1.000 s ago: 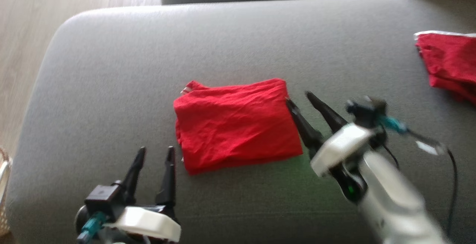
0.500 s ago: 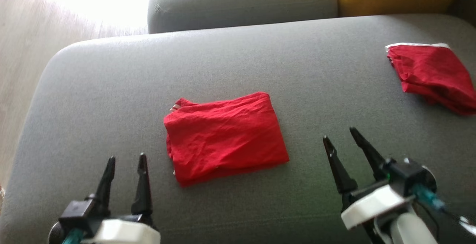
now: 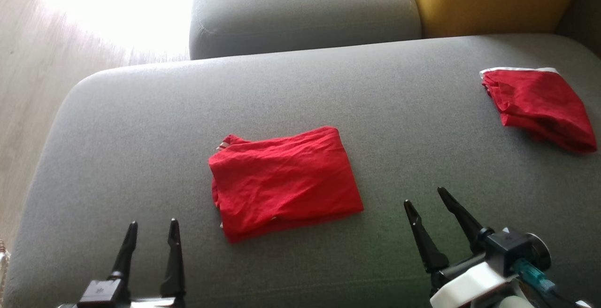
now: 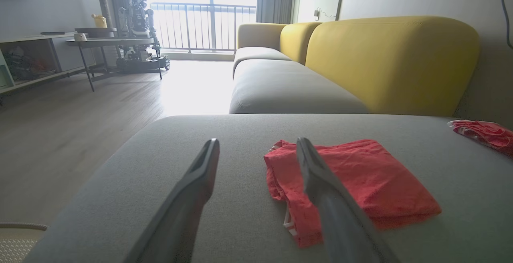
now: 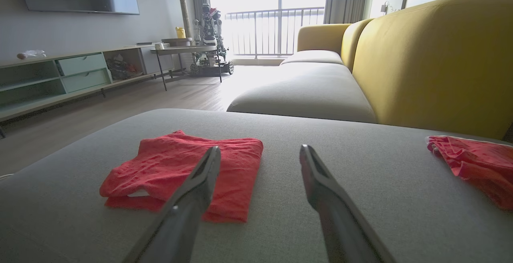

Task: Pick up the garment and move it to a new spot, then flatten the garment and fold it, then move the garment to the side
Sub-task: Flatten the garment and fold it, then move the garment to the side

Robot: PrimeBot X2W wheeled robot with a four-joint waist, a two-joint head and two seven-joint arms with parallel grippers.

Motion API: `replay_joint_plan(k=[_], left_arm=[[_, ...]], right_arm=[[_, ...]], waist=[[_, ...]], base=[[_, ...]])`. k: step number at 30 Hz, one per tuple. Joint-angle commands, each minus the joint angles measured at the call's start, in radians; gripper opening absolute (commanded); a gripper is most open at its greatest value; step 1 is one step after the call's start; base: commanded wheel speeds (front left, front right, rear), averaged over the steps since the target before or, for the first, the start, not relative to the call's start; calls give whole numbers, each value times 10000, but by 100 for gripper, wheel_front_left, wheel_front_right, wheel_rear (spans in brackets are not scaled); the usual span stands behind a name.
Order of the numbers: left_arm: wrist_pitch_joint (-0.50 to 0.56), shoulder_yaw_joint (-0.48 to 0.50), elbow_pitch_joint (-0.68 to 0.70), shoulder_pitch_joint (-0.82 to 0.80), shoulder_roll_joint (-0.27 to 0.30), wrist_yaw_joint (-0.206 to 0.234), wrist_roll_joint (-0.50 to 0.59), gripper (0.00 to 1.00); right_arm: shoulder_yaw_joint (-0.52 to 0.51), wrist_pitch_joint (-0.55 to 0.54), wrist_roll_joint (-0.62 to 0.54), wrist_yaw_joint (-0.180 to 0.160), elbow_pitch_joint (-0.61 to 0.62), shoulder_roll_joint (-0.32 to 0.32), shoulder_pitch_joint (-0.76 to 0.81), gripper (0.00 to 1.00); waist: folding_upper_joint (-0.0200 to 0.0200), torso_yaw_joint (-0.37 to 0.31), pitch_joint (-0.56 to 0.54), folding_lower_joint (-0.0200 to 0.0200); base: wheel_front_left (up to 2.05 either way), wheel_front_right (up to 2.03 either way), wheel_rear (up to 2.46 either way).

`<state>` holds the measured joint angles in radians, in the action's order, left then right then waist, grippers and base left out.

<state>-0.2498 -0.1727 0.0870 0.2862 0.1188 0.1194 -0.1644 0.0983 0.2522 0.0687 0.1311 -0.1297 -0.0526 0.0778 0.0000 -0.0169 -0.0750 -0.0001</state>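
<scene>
On the grey cushion (image 3: 141, 125) lies the folded red garment (image 3: 284, 181) — left and right jaws gape wide, holding nothing.

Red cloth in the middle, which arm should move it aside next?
Probably the right. The right gripper, jaws open, sits right of the folded red garment, and the other red garment lies on that side. The left gripper is about as close.

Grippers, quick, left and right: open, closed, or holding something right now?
Left gripper: open, empty.
Right gripper: open, empty, clear of the folded red garment.
</scene>
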Motion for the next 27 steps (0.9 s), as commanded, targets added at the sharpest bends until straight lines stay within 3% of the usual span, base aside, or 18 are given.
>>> replay_joint_plan(k=[1, 12, 27], left_arm=[[-120, 543, 287, -319, -125, -129, 155, 100], [-120, 917, 92, -285, -427, -565, 521, 100], [-120, 1049, -9, -294, -601, -832, 729, 100]], right_arm=[[225, 95, -24, -4, 277, 23, -209, 100], [220, 95, 92, -4, 216, 23, -310, 100], [332, 95, 115, -4, 216, 24, -328, 100]], waist=[[0, 19, -29, 1], [0, 36, -79, 1], [0, 62, -11, 1]], base=[[0, 0, 0], [0, 0, 0], [0, 0, 0]])
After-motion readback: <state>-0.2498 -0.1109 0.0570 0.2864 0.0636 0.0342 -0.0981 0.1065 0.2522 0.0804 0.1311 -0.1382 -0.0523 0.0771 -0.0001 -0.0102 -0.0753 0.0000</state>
